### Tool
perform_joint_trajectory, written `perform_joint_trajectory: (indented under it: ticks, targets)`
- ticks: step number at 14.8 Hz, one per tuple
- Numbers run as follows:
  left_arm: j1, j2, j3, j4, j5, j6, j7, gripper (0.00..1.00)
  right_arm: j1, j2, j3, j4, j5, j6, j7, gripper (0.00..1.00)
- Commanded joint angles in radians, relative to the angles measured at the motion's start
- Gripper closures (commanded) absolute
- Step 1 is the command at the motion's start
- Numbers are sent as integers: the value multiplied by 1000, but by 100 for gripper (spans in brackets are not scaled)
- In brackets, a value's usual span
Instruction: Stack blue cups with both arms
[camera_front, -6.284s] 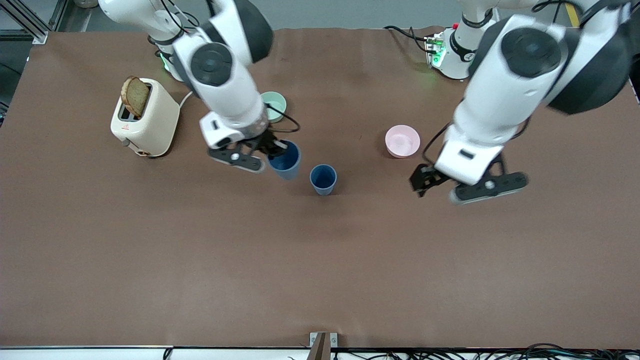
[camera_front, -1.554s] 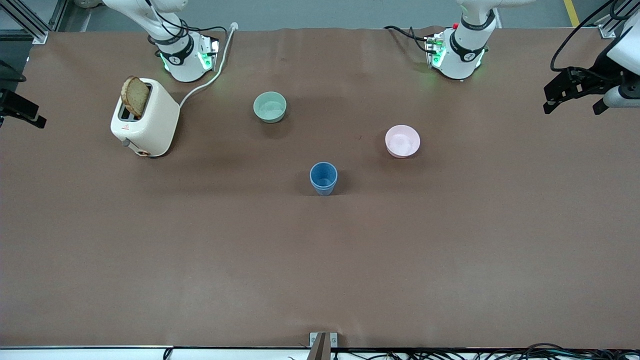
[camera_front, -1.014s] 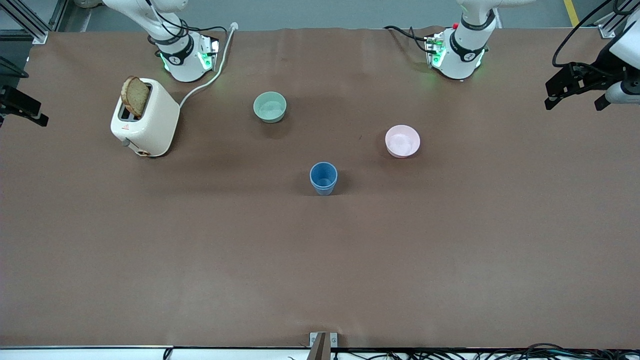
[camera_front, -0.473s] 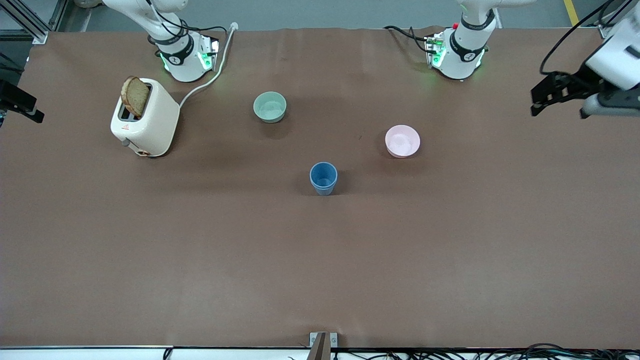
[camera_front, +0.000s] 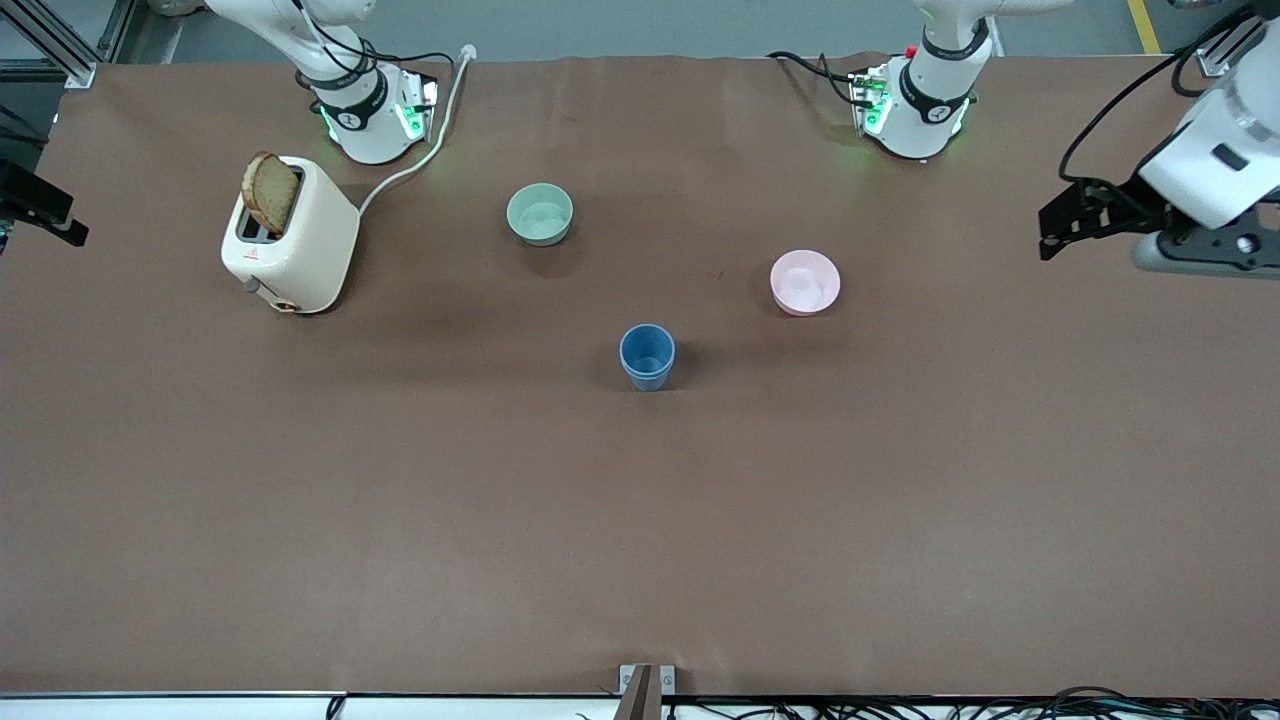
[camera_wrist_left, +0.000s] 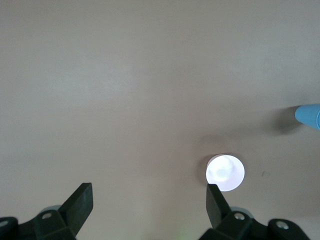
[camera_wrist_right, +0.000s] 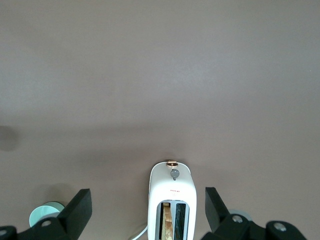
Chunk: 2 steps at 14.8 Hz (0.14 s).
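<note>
The two blue cups stand nested one in the other, upright at the middle of the table. The stack's edge shows in the left wrist view. My left gripper is open and empty, up in the air over the left arm's end of the table, well apart from the cups. In its own view its fingers stand wide apart over bare table. My right gripper is open and empty at the right arm's end of the table, mostly cut off by the front view's edge. Its fingers straddle the toaster below.
A cream toaster with a bread slice stands near the right arm's base, also in the right wrist view. A mint-green bowl and a pink bowl sit farther from the front camera than the cups.
The left gripper has swung out from the pink bowl toward the table's end and sits higher in the front view. The right gripper has risen and moved far out. The cups stood apart and are now stacked.
</note>
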<state>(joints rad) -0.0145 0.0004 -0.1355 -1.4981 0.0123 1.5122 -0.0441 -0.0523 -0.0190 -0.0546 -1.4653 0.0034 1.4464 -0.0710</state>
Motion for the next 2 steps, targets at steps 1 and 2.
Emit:
perform_joint_trajectory:
  ticks: [1, 2]
  targets:
    - [47, -19, -1, 51, 3, -24, 1, 0, 0, -18, -1, -20, 13, 11, -6, 0]
    - [51, -19, -1, 53, 5, -26, 4, 0, 0, -16, -1, -18, 13, 9, -6, 0]
